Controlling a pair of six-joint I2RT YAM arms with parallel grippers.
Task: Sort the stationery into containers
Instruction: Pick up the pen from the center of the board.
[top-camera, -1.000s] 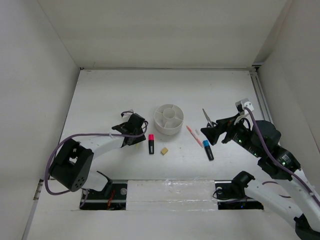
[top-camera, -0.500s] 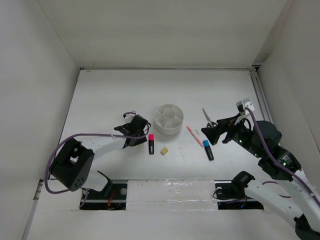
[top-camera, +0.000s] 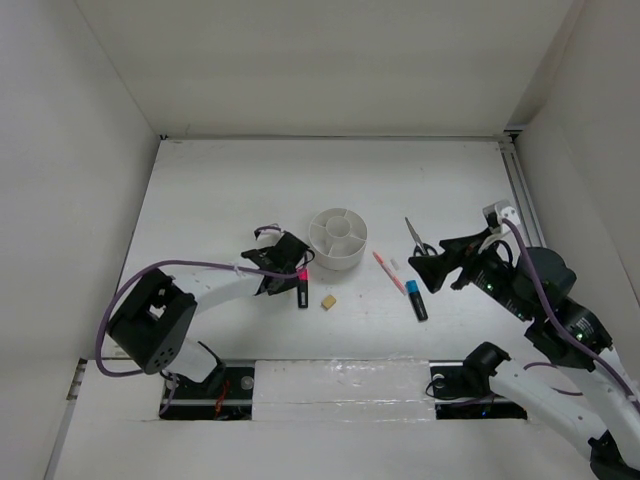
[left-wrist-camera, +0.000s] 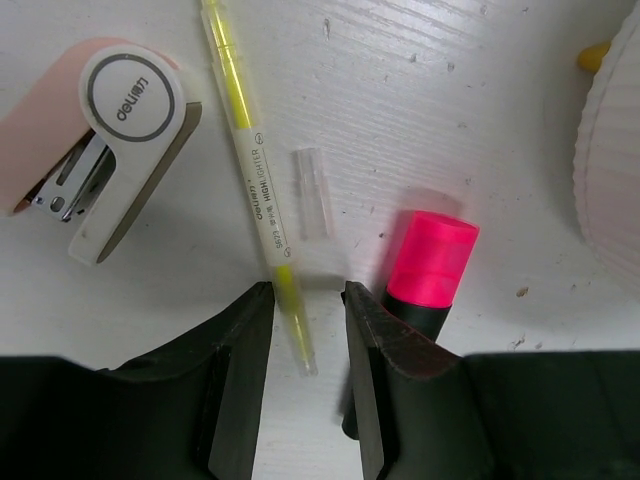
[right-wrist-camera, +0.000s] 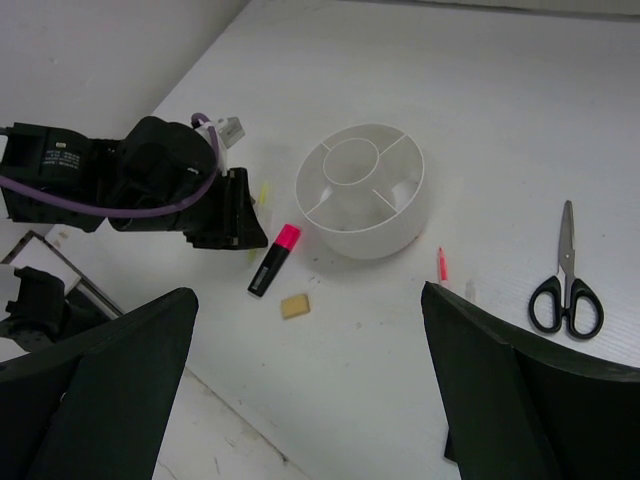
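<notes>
Two fingers of the left gripper (left-wrist-camera: 305, 300), just shifted rightward, are being held apart astride the tip of the yellow pen (left-wrist-camera: 255, 190), beside the pink-capped marker (left-wrist-camera: 430, 262); a pen pickup is probably being started. Beyond, the organizer (top-camera: 337, 238) is being left waiting, the right gripper (top-camera: 438, 265) being held spread wide aloft.

I think I am working in a robot test lab. The white table (top-camera: 220, 190) sits inside a plain white box, with bare walls (top-camera: 70, 150) on three sides. A left arm (top-camera: 215, 290) and a right arm (top-camera: 545, 290) are bolted at its near edge. A purple cable (top-camera: 99, 345) loops by the left one. Scissors (top-camera: 416, 238) and a small stapler (left-wrist-camera: 100, 150) lie there.
</notes>
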